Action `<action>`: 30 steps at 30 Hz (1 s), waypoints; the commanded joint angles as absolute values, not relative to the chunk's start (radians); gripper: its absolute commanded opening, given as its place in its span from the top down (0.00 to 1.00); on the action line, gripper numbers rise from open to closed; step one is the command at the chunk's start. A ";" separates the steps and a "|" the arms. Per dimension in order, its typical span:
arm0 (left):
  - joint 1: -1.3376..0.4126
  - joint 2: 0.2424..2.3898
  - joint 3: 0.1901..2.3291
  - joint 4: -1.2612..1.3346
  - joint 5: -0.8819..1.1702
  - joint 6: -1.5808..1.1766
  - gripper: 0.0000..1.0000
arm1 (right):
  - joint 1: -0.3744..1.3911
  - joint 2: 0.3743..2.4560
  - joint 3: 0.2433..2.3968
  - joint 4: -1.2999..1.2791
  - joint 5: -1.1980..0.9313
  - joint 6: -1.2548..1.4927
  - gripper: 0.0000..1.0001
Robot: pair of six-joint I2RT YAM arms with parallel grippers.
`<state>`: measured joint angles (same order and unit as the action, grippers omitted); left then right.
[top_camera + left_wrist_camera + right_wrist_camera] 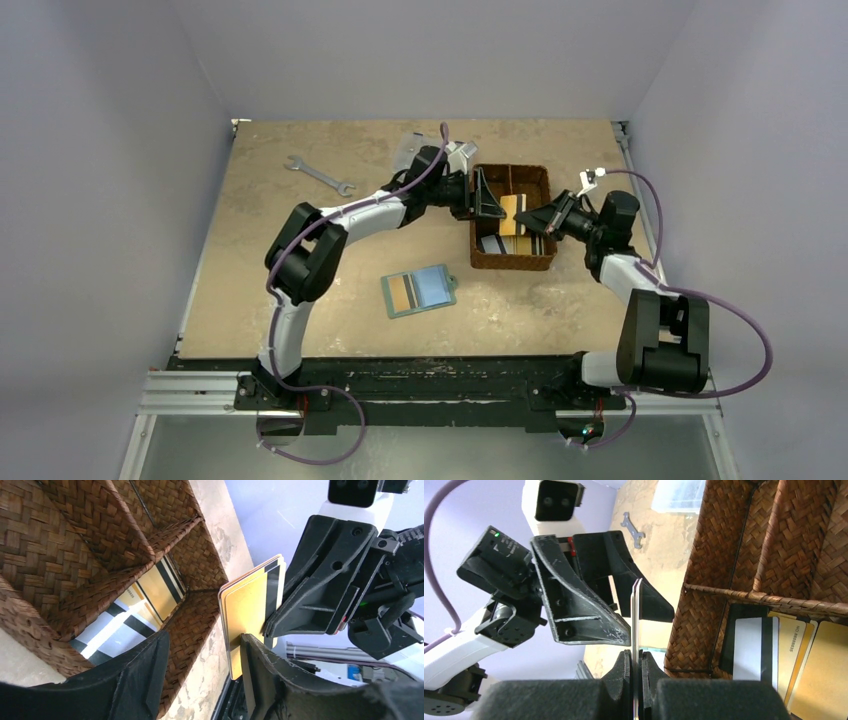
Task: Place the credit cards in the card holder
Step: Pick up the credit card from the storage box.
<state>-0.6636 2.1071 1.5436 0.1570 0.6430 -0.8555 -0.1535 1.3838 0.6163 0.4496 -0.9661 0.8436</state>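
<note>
Barely begun: the right gripper (636, 664) pinches a thin stack of cards (247, 615) at the tip of one of the spread fingers (145, 675) of the left gripper (204, 640), others (749, 650) lie in the basket (512, 264) below them, and the open holder (420, 292), well apart, seems to hold one.

From the right wrist we see the held credit cards (637, 615) only edge-on, and the gripper's own fingers hide part of the loose cards (152, 587) in the basket.

Gold black-striped cards (247, 612), brown woven basket (75, 540)
</note>
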 commanded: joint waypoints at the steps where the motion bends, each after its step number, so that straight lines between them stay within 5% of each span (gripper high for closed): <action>1: -0.666 2.118 1.563 0.266 0.692 -0.907 0.49 | -0.163 1.330 0.607 0.542 -1.005 0.879 0.99; 4: -0.666 2.130 1.540 0.401 0.726 -0.986 0.65 | -0.163 1.335 0.607 0.542 -1.009 0.875 0.96; 13: -0.667 2.148 1.503 0.586 0.779 -1.100 0.87 | -0.163 1.325 0.617 0.500 -0.995 0.839 0.90; 15: -0.665 2.148 1.503 0.587 0.780 -1.096 1.00 | -0.163 1.323 0.624 0.465 -0.979 0.817 0.84; 24: -0.622 2.167 1.478 0.715 0.866 -1.186 1.00 | -0.207 1.315 0.616 0.400 -0.961 0.786 0.55; 30: -0.614 2.180 1.460 0.771 0.871 -1.233 1.00 | -0.218 1.320 0.604 0.400 -0.961 0.782 0.54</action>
<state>-0.6231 2.1754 1.4734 0.6445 0.8383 -1.1774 -0.2085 1.3449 0.6094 0.4030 -0.9600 0.8066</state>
